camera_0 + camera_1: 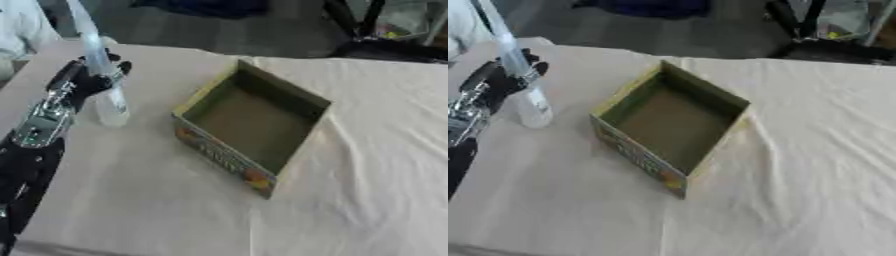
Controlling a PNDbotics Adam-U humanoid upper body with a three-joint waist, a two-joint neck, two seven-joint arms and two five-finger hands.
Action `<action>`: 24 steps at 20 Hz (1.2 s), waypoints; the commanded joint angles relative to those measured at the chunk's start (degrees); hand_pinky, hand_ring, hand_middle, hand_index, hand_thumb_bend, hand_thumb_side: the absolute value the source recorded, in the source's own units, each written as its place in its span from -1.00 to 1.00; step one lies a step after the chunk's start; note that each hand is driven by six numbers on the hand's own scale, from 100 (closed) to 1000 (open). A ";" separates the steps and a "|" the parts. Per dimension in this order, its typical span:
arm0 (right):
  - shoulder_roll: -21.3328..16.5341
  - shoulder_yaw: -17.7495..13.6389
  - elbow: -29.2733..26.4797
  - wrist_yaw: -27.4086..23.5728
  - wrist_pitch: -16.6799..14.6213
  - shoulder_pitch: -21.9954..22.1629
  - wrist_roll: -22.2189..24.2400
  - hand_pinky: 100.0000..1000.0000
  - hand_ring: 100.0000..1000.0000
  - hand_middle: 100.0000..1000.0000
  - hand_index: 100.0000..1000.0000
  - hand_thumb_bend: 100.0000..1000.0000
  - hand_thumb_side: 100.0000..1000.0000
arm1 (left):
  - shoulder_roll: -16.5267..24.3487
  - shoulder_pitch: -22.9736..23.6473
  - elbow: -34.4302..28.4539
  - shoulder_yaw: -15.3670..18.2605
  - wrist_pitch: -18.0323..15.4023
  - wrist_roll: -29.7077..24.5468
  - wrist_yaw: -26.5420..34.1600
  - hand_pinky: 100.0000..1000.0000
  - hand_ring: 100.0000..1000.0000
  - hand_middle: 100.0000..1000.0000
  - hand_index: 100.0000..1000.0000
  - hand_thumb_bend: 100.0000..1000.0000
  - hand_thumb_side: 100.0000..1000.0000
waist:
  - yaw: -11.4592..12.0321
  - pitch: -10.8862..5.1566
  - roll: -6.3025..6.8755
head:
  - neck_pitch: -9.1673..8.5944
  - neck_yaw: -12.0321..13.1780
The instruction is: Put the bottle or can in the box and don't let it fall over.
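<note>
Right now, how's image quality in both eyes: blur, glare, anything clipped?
Left eye view: soft all over, the print on the box unreadable; the clear bottle in the left hand washes out against the pale tablecloth, its top cut by the frame. Right eye view: same softness, no hard shadows, even light; the arm is clipped at the left edge.

Both head eyes look down on the same box (249, 127).
</note>
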 commanded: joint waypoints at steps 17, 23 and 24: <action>-0.71 -0.44 -1.32 0.40 -0.05 -0.57 0.09 1.00 1.00 1.00 1.00 -1.00 -0.18 | 1.44 2.37 2.49 -0.40 -0.64 -5.41 -1.42 1.00 1.00 1.00 0.41 -0.78 -1.00 | -0.04 -0.40 0.03 | 1.10 -4.45; -0.71 -0.45 -1.32 0.34 -0.07 -0.63 0.04 1.00 1.00 1.00 1.00 -1.00 -0.18 | 1.15 2.24 3.33 -0.21 0.00 -5.44 -2.54 1.00 1.00 1.00 0.20 -1.00 -0.35 | -0.08 -0.39 0.03 | 0.91 -5.25; -0.70 -0.47 -1.32 0.32 -0.07 -0.64 0.02 1.00 1.00 1.00 1.00 -1.00 -0.18 | 1.08 2.18 3.60 -0.15 0.11 -4.63 -2.95 1.00 1.00 1.00 0.15 -1.00 -0.30 | -0.09 -0.39 0.03 | 0.79 -5.25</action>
